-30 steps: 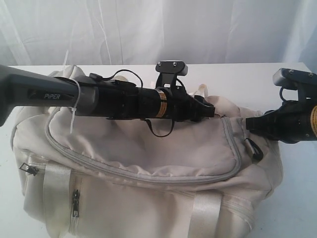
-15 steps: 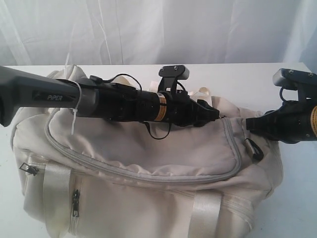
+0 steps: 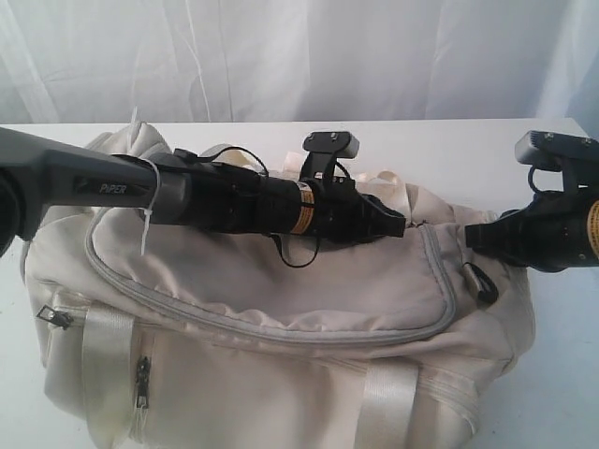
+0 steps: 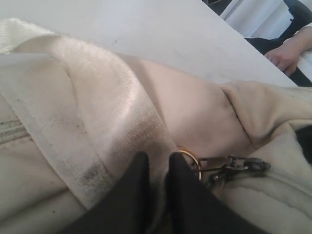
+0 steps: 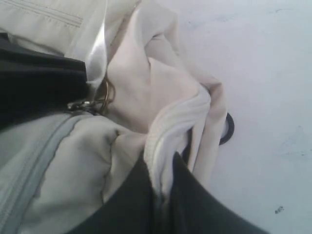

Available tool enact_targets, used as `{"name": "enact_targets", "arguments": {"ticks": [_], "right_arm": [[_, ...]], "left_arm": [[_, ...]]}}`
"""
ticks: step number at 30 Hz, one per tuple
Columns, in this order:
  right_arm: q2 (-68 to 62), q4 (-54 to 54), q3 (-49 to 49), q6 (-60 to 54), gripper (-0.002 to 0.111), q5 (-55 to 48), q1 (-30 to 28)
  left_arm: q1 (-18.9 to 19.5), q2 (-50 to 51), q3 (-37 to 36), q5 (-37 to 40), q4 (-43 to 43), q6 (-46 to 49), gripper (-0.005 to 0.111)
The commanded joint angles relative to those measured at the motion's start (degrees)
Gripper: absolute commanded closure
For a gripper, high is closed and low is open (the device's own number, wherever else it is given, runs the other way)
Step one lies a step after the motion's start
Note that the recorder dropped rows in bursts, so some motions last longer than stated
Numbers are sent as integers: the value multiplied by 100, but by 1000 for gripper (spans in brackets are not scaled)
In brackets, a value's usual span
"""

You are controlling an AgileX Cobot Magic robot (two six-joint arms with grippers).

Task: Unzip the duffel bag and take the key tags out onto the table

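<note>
— On the white desk the duffel bag lies with its long side toward the exterior camera. It is cream cloth, and a grey zipper curves round the top panel, closed wherever it shows. What do you get up close?

— At the end of the bag where that zipper finishes, the left wrist camera shows the zipper pull hooked to a gold ring. Both are just beside the left tool. From outside they are too small to pick out.

— And the tool itself?

— Its two black fingers stand close together against a shiny webbing strap, with a sliver of cream between them. Whether it is gripping, I cannot tell.

— The right tool?

— It is closed on a fold of the bag's cloth at the same end. Only the right wrist camera shows the fold pinched between the fingers. It also shows a black ring peeping from under the cloth.

— Any writing?

— Only in the outside view: "PIPER" in white on the left arm, which stretches across the top of the bag. A yellow band further along has print too small to read.

— That view also gives the bag's front: small pocket zippers and front straps of shiny webbing.

— The left wrist camera alone catches a person's hand beyond the desk's far edge.
</note>
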State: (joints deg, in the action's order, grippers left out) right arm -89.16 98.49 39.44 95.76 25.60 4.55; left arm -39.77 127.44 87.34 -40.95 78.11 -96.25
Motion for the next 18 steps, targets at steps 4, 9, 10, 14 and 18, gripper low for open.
{"name": "enact_targets", "arguments": {"ticks": [4,9,10,14,18], "right_arm": [[-5,146,-67,-93,108,-137,-54],[-5,146,-67,-93,108,-137,-54],[-5,146,-67,-93,108,-137,-54],[16,146,37,-93,106,-136,-54],[171,146,144,-93,86,-120,-54]], "left_arm": [[192,156,-126,-839,-148,262,107],[456,58,-126,-1636,-617,262,107],[514,38,-126,-1767,-628,262,107],[606,-15,-126,-2136,-590,262,107],[683,-15,-126,-2578,-764,262,107]]}}
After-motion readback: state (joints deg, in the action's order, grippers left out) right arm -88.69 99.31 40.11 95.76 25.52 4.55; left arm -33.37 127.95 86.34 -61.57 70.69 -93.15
